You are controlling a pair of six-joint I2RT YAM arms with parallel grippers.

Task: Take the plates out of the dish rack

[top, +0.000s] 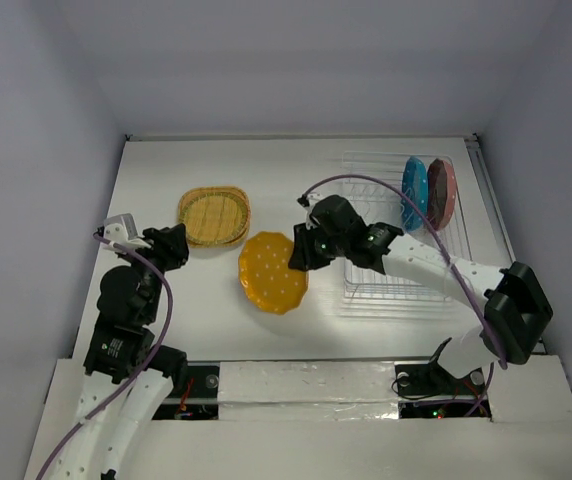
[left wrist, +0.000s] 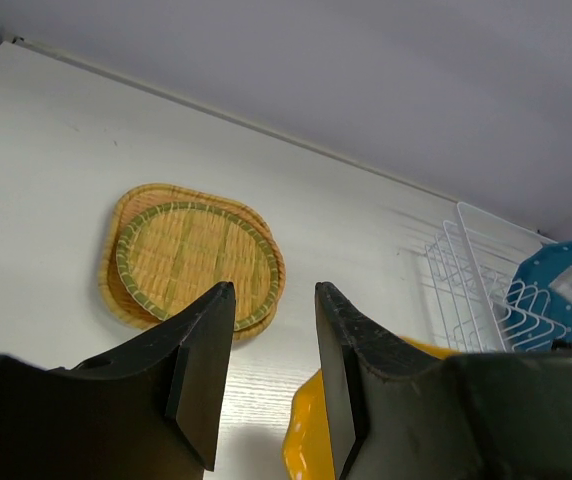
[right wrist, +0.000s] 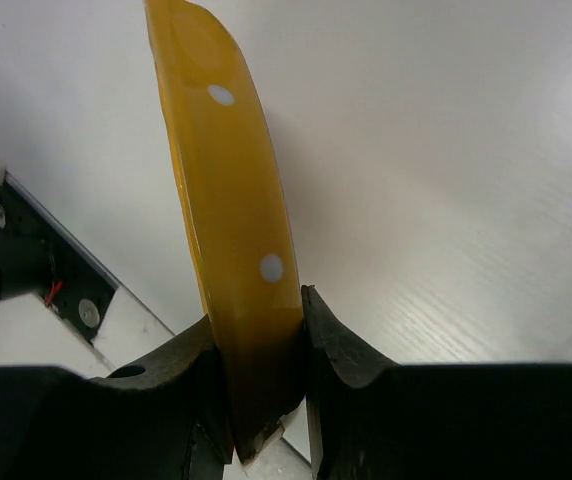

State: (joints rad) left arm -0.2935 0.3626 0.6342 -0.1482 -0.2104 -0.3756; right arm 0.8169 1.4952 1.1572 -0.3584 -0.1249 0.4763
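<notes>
At the right gripper, a firm pinch on the rim of an orange plate with white dots, one finger on each face. Seen edge-on from the right wrist, rising straight away from the fingers. From above, tilted, out over the white table just left of the rack, between it and the tan plates. Impossible to tell whether its lower edge touches the table. Behind the gripper, the right arm stretched low and leftward across the near part of the rack, elbow bent back at the right near edge, a purple cable looped over it.

At the left gripper, a narrow gap between the fingers, nothing in it. Aimed toward the two tan woven-look plates, stacked flat on the table; close beside them, not touching. Left arm folded close to its base at the left near edge.

In the far right end of the rack, a blue plate and a dusty red plate upright on edge, side by side. From the left wrist, only part of the blue plate and a corner of the rack visible, the rest cut off behind the right-hand finger. Rack wires faint against the white table, hard to trace.
</notes>
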